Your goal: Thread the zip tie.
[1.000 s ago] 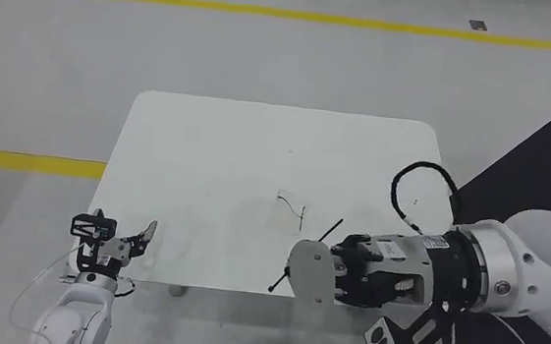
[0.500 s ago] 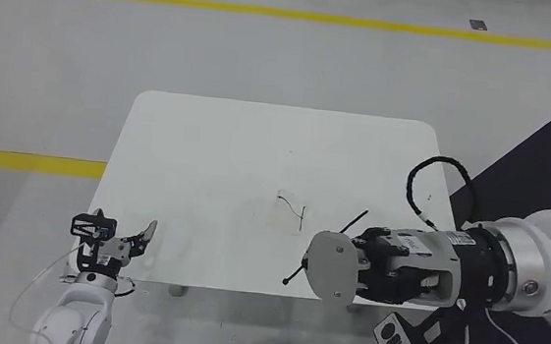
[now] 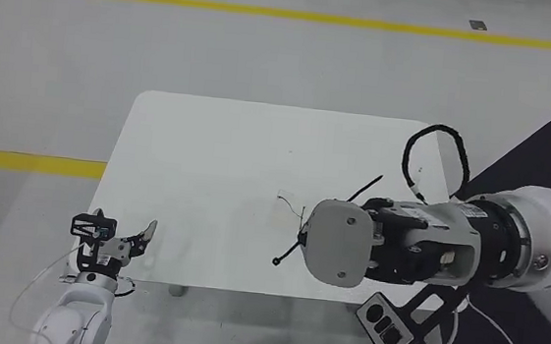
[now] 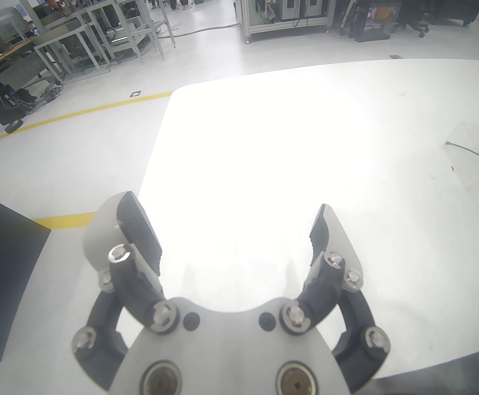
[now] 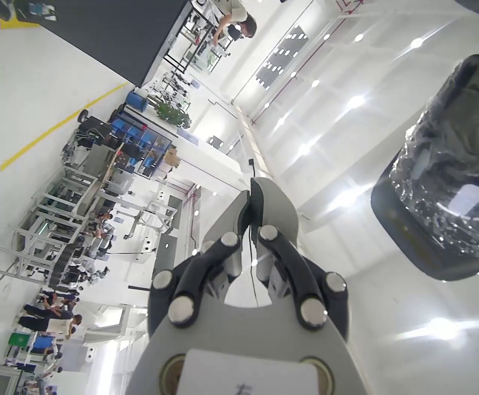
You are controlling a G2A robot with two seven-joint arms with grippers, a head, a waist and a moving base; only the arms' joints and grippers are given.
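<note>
One white desk point(image 3: 209, 146) spans the scene. Over its near edge the right pincer point(image 5: 251, 187) is pressed together; at the near left corner the left pincer point(image 4: 228, 220) stands apart. The thin black zip tie point(image 3: 288, 252) is clamped in the right pincer, clear of the desk.

Left claw point(image 4: 224, 204) spread; right claw point(image 5: 251, 190) pinched, seemingly upturned.

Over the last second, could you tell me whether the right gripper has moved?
Yes. The right gripper, shut on the zip tie, has moved upward, higher above the table.
</note>
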